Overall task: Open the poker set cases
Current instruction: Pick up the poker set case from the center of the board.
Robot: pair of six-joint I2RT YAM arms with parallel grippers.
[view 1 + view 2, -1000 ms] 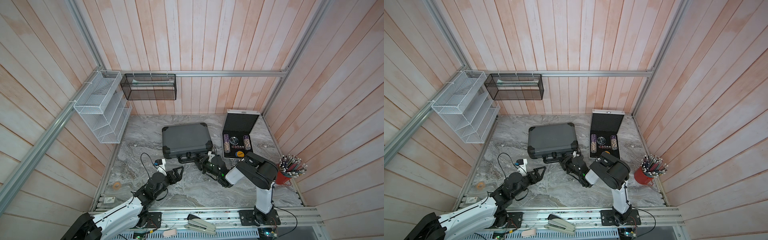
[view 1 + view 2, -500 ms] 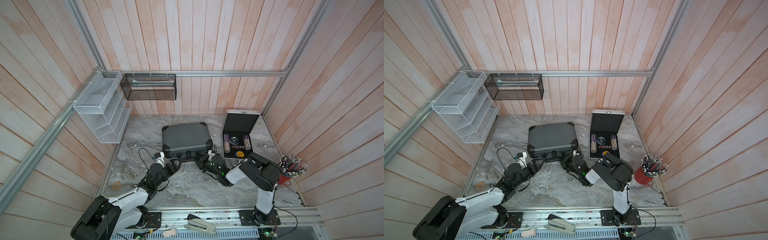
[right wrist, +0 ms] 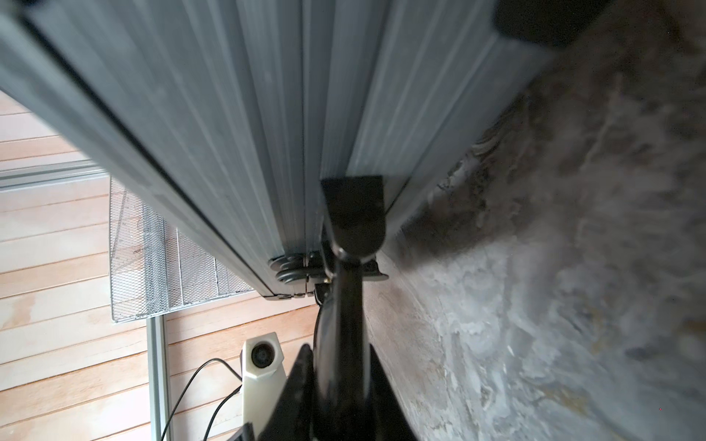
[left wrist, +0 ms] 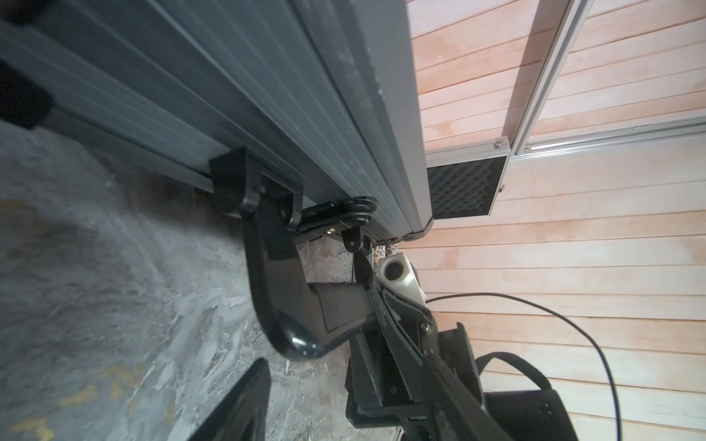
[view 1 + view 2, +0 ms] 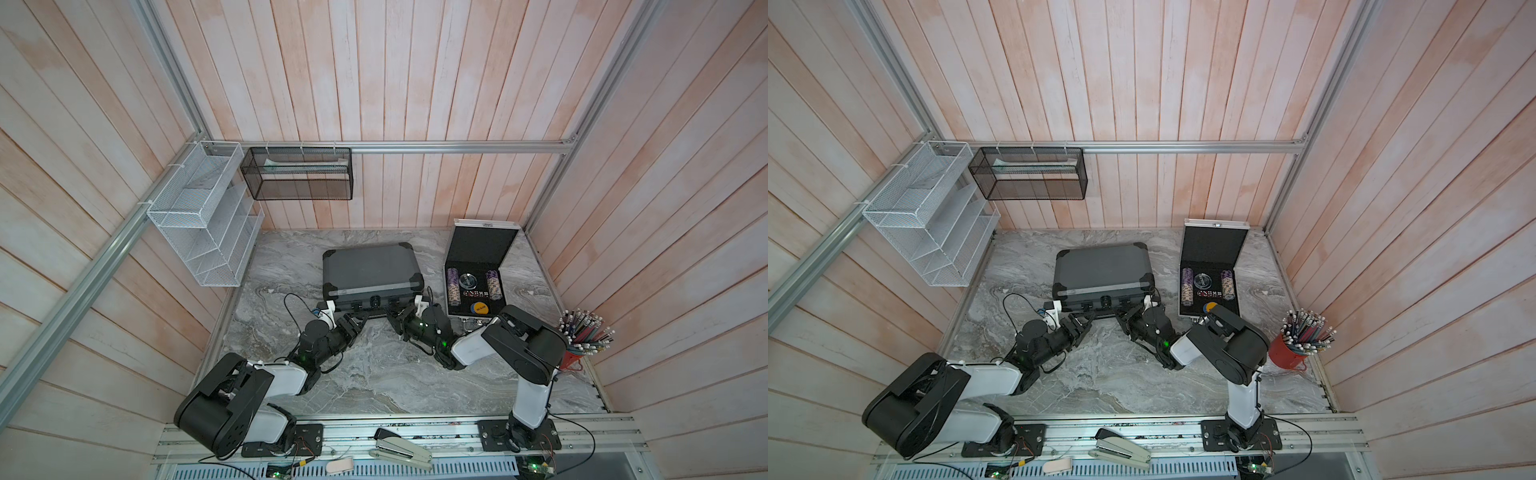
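The dark grey case (image 5: 370, 268) is laid closed on the desk (image 5: 374, 382), the silver case (image 5: 482, 245) propped open beside it. The grey case's handle (image 3: 344, 336) is gripped by the right claw (image 5: 395, 319) — the left claw (image 5: 357, 322) is seen parted at the handle's other end.

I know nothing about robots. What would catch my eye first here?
Probably the left tool and right tool, both at the front of the closed dark grey case in the middle, the right clamped on its black handle. Then the small silver case to its right, lid up, poker chips showing.
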